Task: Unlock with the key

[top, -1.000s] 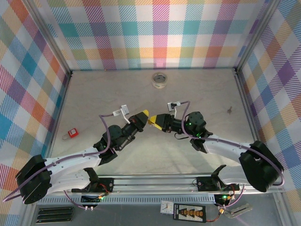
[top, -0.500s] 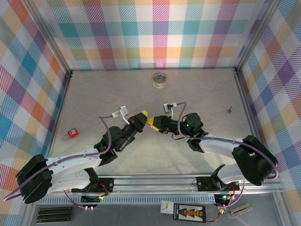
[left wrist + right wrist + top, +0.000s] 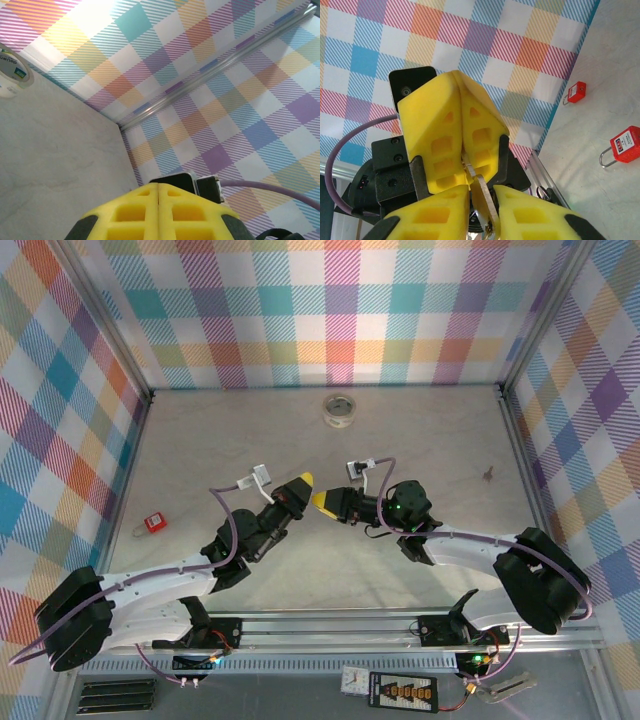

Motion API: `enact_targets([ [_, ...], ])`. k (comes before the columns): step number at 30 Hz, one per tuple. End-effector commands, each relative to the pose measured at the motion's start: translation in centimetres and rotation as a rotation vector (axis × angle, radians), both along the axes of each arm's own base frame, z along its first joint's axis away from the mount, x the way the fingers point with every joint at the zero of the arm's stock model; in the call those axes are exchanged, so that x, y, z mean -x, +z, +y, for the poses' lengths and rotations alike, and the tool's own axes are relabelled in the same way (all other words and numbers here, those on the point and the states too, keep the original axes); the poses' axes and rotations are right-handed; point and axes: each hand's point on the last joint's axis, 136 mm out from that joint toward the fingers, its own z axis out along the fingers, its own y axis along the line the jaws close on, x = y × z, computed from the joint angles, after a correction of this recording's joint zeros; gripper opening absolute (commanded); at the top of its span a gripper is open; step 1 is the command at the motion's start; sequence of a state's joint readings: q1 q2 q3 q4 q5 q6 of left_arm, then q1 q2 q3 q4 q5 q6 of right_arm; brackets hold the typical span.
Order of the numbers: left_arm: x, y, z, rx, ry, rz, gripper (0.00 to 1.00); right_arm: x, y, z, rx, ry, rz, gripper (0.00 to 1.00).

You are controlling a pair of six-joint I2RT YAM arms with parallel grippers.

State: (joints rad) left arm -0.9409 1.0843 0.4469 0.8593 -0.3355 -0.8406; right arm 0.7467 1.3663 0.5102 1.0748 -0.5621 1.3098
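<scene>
The key (image 3: pixel 486 202), thin and silvery, hangs in mid-air between both grippers. My left gripper (image 3: pixel 303 483) is shut, and in the right wrist view its yellow fingers (image 3: pixel 445 125) pinch the key's blade. My right gripper (image 3: pixel 481 191) faces it tip to tip (image 3: pixel 320 500), with a finger close on either side of the key's head. Whether those pads press on the head I cannot tell. In the left wrist view the left gripper (image 3: pixel 158 186) shows its jaws pressed together. Two small red padlocks (image 3: pixel 576 92) (image 3: pixel 625 145) lie on the table; one padlock (image 3: pixel 154 523) is at the far left.
A roll of tape (image 3: pixel 340 408) (image 3: pixel 10 70) lies near the back wall. A small dark item (image 3: pixel 489 473) sits on the table at the right. Checked walls and metal rails close in the table on three sides.
The right gripper has moved left up to the left gripper's tip and its jaws have narrowed round the key's head. The left arm has held still.
</scene>
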Motion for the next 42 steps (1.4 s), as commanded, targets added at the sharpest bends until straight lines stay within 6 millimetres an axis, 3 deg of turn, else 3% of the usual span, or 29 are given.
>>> enact_targets([
  [1,0.1,-0.7,0.0,0.000,0.008,0.001,0.00,1.1,1.9,0.1,-0.046,0.038,-0.062,0.14],
  [7,0.2,-1.4,0.0,0.011,0.001,0.006,0.00,1.2,2.6,0.1,-0.041,0.042,-0.088,0.01],
  [10,0.2,-2.7,0.5,0.010,0.019,0.042,0.00,1.5,2.8,-0.1,-0.016,0.038,-0.106,0.00],
  [11,0.1,-3.1,0.7,0.007,0.029,0.056,0.12,1.6,2.8,-0.2,-0.004,0.037,-0.110,0.00],
  [13,0.1,-4.0,1.8,0.003,0.064,0.099,0.56,1.8,2.4,-0.5,0.047,0.028,-0.120,0.00],
  [14,0.1,-4.6,2.6,-0.007,0.090,0.129,0.71,1.8,2.2,-0.6,0.085,0.023,-0.124,0.00],
  [16,0.2,-5.2,4.5,-0.062,0.141,0.190,0.90,1.9,1.1,-1.2,0.175,0.005,-0.116,0.00],
  [18,0.8,-5.1,7.0,-0.177,0.201,0.252,1.00,2.1,0.1,-2.0,0.273,-0.015,-0.111,0.00],
  [23,3.3,-4.6,15.2,-0.596,0.330,0.442,1.00,2.1,-1.9,-5.2,0.537,-0.107,-0.122,0.00],
  [25,4.0,-4.5,16.8,-0.750,0.317,0.505,1.00,2.1,-2.0,-5.9,0.571,-0.124,-0.128,0.00],
  [31,5.0,-6.9,16.7,-1.112,0.096,0.683,1.00,2.2,-1.9,-6.0,0.578,-0.126,-0.124,0.00],
  [36,4.8,-10.3,16.8,-1.340,-0.004,0.816,1.00,2.3,-1.9,-6.2,0.577,-0.132,-0.119,0.00],
  [42,4.0,-15.3,16.8,-1.363,-0.066,0.955,0.98,2.5,-1.4,-7.2,0.584,-0.161,-0.135,0.00],
])
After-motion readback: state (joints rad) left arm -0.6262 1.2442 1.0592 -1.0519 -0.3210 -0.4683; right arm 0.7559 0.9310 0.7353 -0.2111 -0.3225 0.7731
